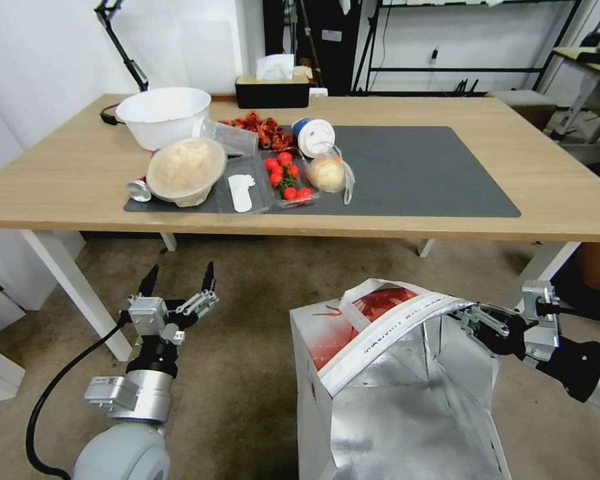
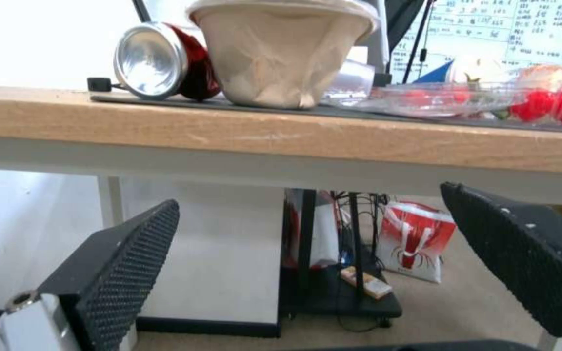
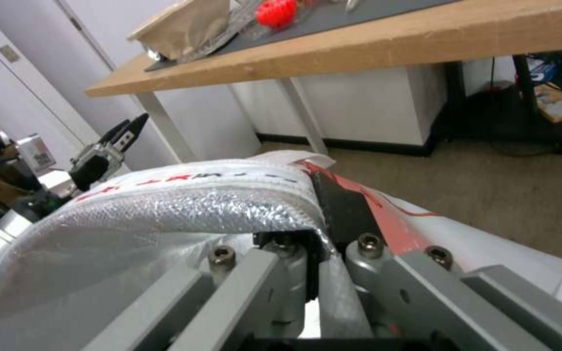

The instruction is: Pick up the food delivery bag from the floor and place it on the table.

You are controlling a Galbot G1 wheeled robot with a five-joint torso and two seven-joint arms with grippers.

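Left gripper (image 1: 178,278) sits lower left of the head view, fingers spread wide, holding nothing, pointing up toward the near edge of the long light-wood table on white legs (image 1: 73,170). In its wrist view the two black ribbed pads (image 2: 122,258) are well apart, below the table edge (image 2: 281,134).

On the table's dark grey mat (image 1: 420,173), left to right: red drink can on its side (image 1: 139,190), touching a beige paper bowl with clear lid (image 1: 185,170); large white bowl (image 1: 163,115) behind them; clear tray with a white spoon (image 1: 241,192); clear punnet of red cherry tomatoes (image 1: 288,177); small clear plastic bag with a bun (image 1: 328,173); white-lidded cup (image 1: 313,137) just behind it. Black tissue box (image 1: 272,90) at the far edge.

Large boxy red-and-white food delivery bag with silver foil lining (image 1: 393,400) is lower centre-right of the head view, mouth open, in front of the table and below the tabletop; whether its base touches the floor, cannot tell.

Right gripper (image 1: 472,315) comes in from the right edge, clenched on the bag's upper rim at the right side. Right wrist view confirms: fingers pinch the white rim and foil wall (image 3: 229,204) between them.
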